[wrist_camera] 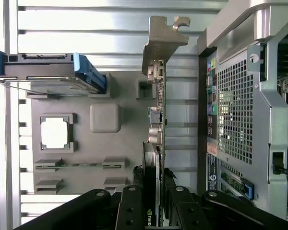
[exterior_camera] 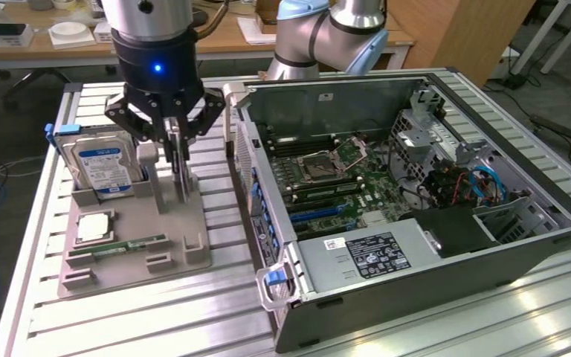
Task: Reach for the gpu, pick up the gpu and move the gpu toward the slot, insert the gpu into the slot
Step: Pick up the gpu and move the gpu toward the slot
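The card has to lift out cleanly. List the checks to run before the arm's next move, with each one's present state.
1. Gripper closed on the thin green circuit card with silver end bracket, the gpu: ok.
2. gpu standing on edge in the grey moulded tray: ok.
3. Blue-labelled silver hard drive apart from the gpu: ok.
4. Black computer case open, green motherboard exposed: ok.
5. Slot free of obstruction: cannot tell.
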`<state>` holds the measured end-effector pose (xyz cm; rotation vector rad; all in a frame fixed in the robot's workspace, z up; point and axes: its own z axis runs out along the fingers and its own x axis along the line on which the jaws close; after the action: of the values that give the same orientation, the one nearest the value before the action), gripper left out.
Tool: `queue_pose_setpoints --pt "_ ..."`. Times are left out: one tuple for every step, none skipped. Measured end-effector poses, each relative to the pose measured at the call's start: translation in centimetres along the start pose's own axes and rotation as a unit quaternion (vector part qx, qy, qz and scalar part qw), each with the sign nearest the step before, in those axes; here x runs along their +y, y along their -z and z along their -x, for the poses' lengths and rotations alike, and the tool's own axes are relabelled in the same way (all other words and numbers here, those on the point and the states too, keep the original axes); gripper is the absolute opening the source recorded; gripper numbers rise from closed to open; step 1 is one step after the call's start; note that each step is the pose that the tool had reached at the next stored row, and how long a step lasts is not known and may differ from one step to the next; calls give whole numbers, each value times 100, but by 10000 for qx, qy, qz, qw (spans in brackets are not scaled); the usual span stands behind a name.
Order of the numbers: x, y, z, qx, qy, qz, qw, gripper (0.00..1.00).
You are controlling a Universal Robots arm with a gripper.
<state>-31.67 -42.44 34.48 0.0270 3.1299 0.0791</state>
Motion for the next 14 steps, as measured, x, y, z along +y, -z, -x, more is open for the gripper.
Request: queue_pose_setpoints --pt "1 17 0 0 0 0 10000 26" --pt "2 36 0 0 0 0 10000 26" --pt "3 52 0 0 0 0 10000 26" --pt "4 69 1 0 0 0 10000 26" --pt "4 85 1 0 0 0 10000 26" --pt "5 101 1 0 0 0 10000 26" --pt "6 120 1 0 0 0 10000 26" --pt "7 140 1 0 0 0 10000 26" --pt "8 159 1 0 0 0 10000 26" --pt "9 179 2 0 0 0 10000 26" --pt "10 199 2 0 0 0 10000 26" --pt "11 221 2 0 0 0 10000 26" --pt "12 243 2 0 0 0 10000 26" --pt "14 264 2 0 0 0 10000 26"
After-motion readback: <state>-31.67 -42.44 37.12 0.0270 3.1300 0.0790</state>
